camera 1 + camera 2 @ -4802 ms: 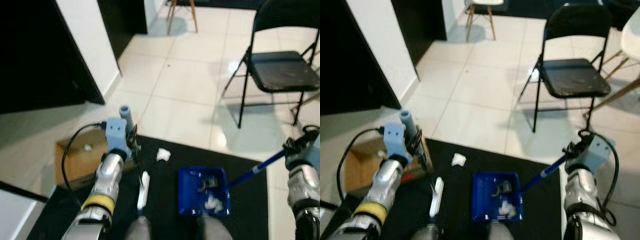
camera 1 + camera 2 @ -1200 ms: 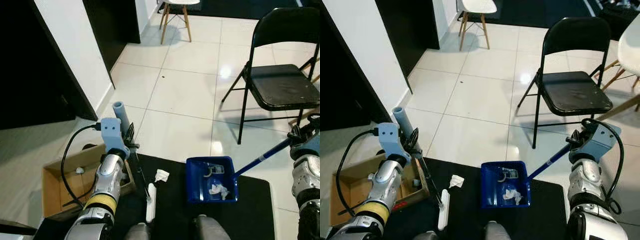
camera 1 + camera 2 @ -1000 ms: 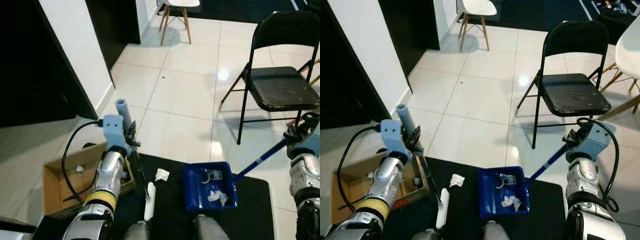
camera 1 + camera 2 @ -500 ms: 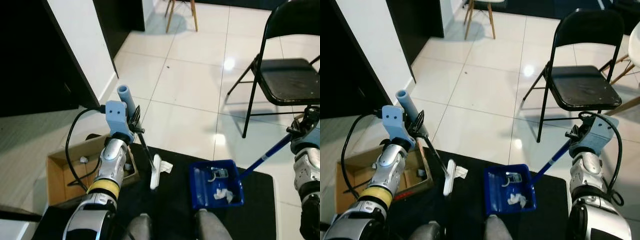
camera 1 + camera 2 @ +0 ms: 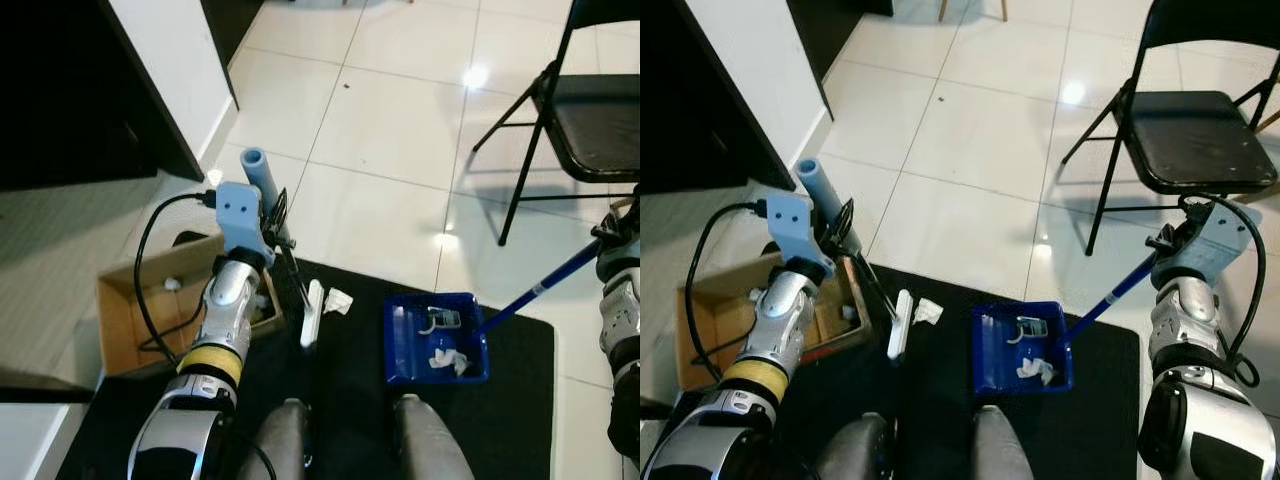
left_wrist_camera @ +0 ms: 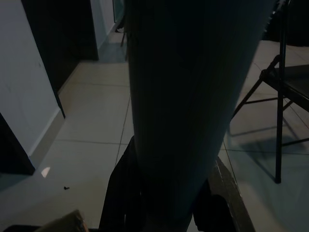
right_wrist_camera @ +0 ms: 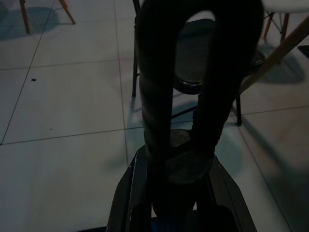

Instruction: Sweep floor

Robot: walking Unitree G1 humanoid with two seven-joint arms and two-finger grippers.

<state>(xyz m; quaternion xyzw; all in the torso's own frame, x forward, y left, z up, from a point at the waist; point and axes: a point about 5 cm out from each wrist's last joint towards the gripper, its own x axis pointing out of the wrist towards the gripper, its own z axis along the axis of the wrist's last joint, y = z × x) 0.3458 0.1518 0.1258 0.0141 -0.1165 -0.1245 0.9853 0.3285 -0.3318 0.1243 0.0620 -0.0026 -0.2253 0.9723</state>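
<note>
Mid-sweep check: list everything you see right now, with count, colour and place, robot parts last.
Dustpan: 1, blue, on the black mat ahead of the robot, scraps inside, long blue handle running to the right end effector.
Brush: 1, white head on a dark stick, on the mat left of the dustpan.
Paper scrap: 1, white, on the mat beside the brush head.
Mat: 1, black, on the floor under the robot.
Box: 1, brown cardboard, open, left of the mat.
Chair: 1, black folding, on white tiles at far right.
Left end effector: 1, black fingers, shut on the brush stick.
Right end effector: 1, black fingers, shut on the dustpan handle.
</note>
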